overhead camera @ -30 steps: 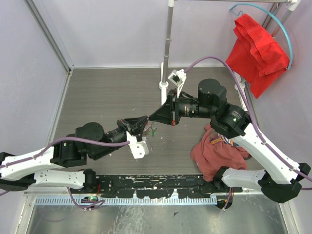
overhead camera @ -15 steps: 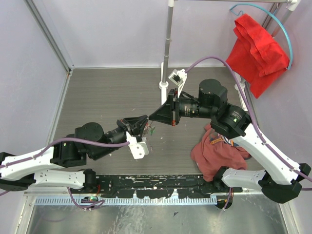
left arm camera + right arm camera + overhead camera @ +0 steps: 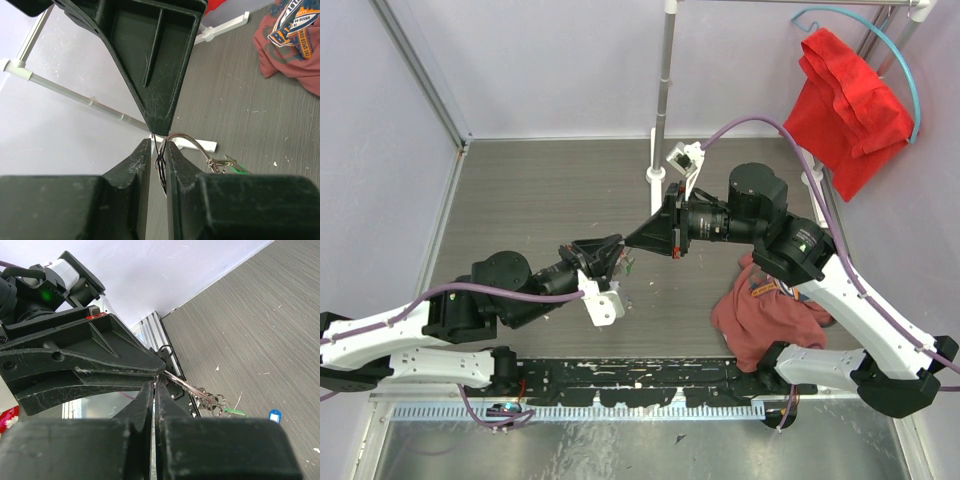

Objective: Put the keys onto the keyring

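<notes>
Twin arms in matching livery: the left arm (image 3: 380, 342) and right arm (image 3: 868, 312) pair glossy white shells on the long links with matte black, rounded motor housings at the joints. A purple cable (image 3: 490, 288) trails along each. The left gripper (image 3: 157, 143) and right gripper (image 3: 153, 385) have black, triangular, ribbed fingers (image 3: 131, 162), scuffed pale. A white camera mount (image 3: 601, 301) sits by each wrist.
</notes>
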